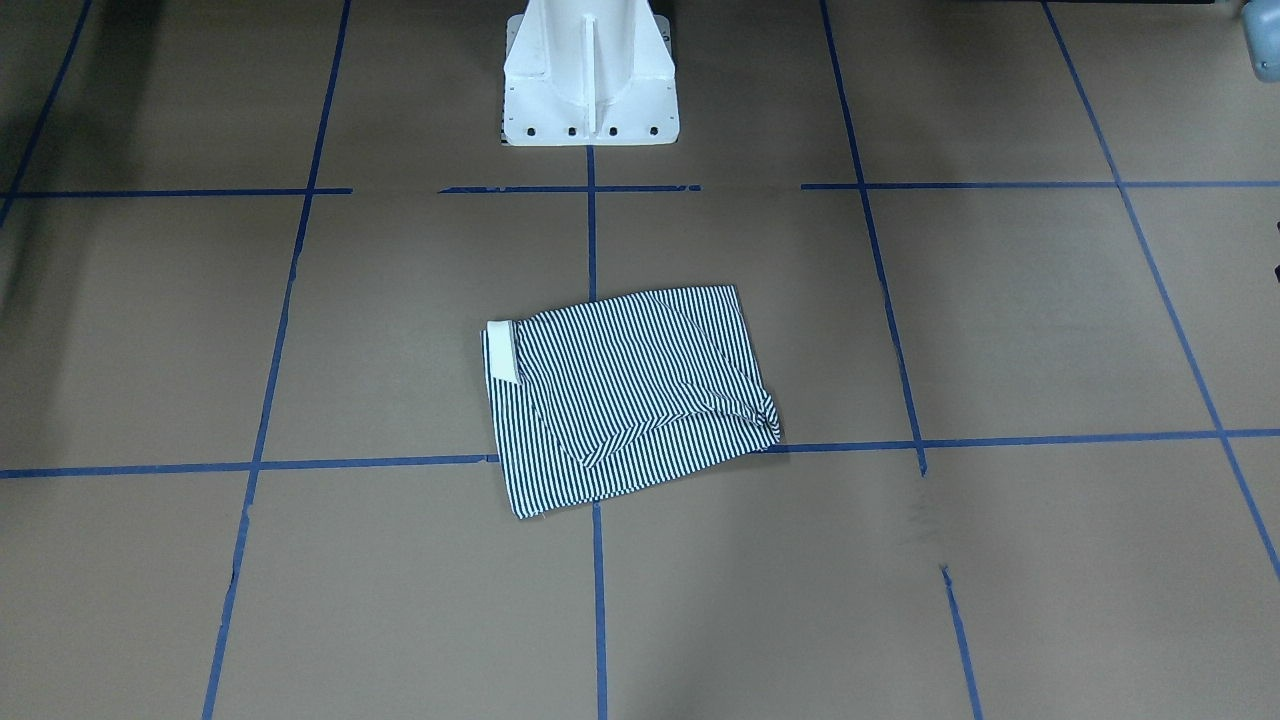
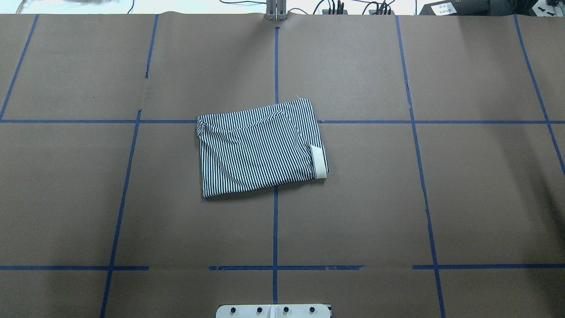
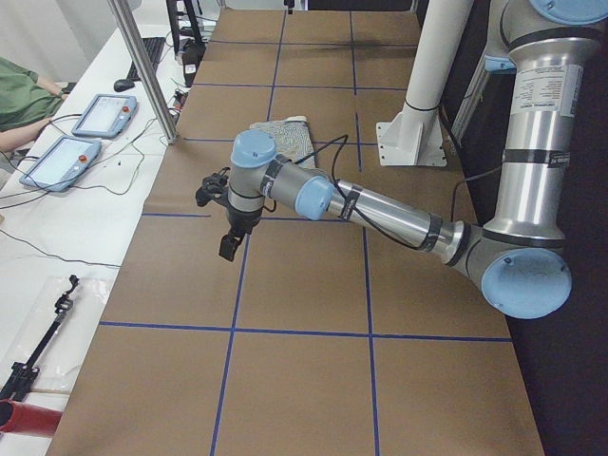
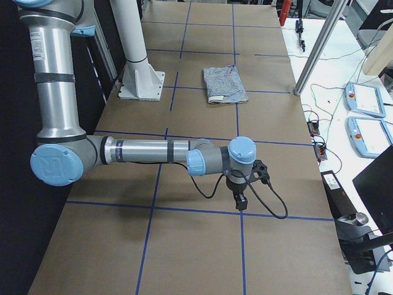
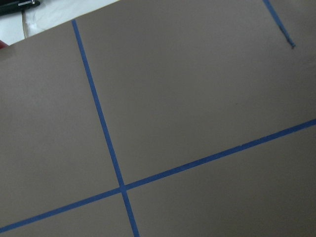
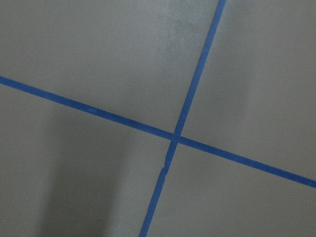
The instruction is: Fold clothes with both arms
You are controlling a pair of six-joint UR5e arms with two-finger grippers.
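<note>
Left tool (image 3: 228,249) and right tool (image 4: 241,201) hover well apart from folded shirt (image 2: 260,145).

Noted left arm (image 3: 389,214) bent at elbow, forearm stretched out level, left gripper (image 3: 229,245) pointed straight down. Found right arm (image 4: 147,150) posed alike, right gripper (image 4: 241,201) pointed down. Could not tell either gripper's jaw state.
</note>
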